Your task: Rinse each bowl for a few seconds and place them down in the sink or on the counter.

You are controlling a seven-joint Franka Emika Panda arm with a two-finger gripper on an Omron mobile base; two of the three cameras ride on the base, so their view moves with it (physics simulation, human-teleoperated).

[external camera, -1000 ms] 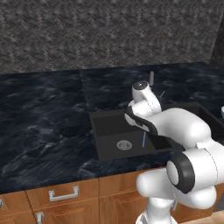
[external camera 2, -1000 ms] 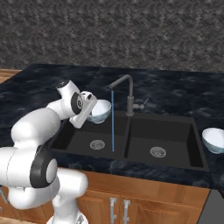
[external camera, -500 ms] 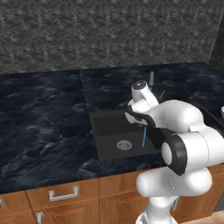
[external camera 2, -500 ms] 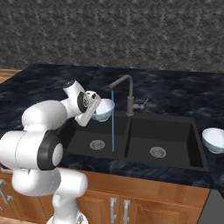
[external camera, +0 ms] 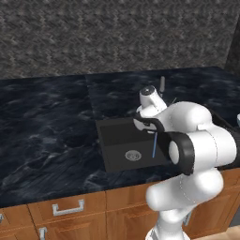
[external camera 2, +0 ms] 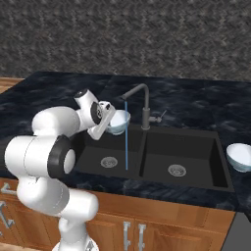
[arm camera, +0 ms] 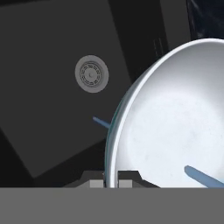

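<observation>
Hand view shows fingers (arm camera: 111, 183) clamped on a bowl (arm camera: 170, 118) rim; right base view shows a second bowl (external camera 2: 239, 157).

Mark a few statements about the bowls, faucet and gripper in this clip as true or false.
1. The gripper is shut on the rim of a small glossy white bowl. True.
2. The dark grey gooseneck faucet is off. False: a thin blue stream runs into the left basin.
3. A second white bowl rests on the glossy black marble-look counter, right of the matte black double-basin sink. True.
4. The held bowl sits on the drain. False: it hangs above the left basin.
</observation>
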